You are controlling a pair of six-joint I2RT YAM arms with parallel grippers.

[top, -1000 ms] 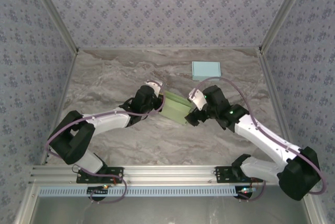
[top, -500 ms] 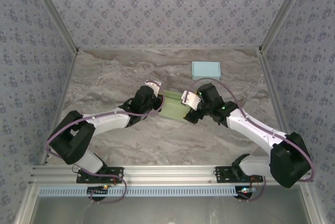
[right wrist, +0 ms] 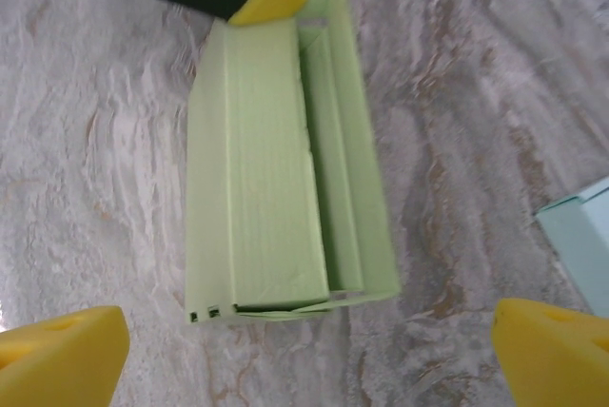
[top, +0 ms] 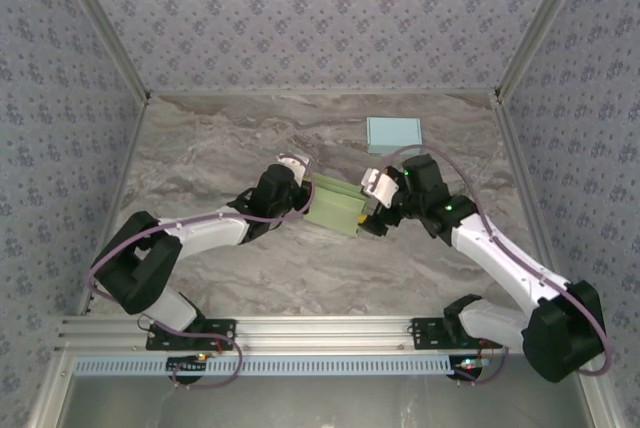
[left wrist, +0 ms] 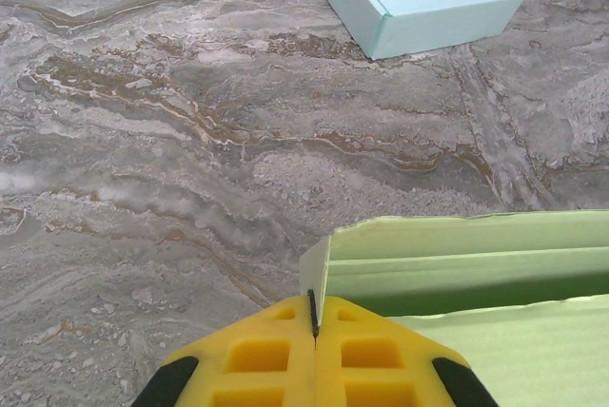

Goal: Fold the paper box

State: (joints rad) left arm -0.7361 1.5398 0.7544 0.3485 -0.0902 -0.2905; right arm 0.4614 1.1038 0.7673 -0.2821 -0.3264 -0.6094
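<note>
— Where is the box, and what have you got hold of?

— The green paper box [top: 335,206] lies about the middle of the bench [top: 200,158], well clear of every edge, with its long side running between my two arms. My left pincer [top: 304,194] is closed on it: in the left wrist view the yellow fingers [left wrist: 371,369] meet with the thin edge of the box's end wall nipped at the seam. My right pincer [top: 378,212] is spread wide and grips nothing. It hangs at the opposite end of the box, and in its own view the box sits just beyond the gap between the two pads.

— How much of the folding is done?

— Part of it, I judge. The long walls stand up and make a trough, and a wide panel is turned over along one side. The end facing my right pincer looks loose, though: small tabs and slots show there, and the panels do not look locked. The top is open.

— And the blue box [top: 393,133]?

— It sits closed near the far edge of the bench, right of the middle, apart from the green one. I take it as what a finished box looks like.

— So what is left?

— As I read it, tucking in the end by my right pincer, then bringing the wide panel over and closing the top. I cannot tell whether the end under my left pincer is locked, since my fingers hide it.
</note>
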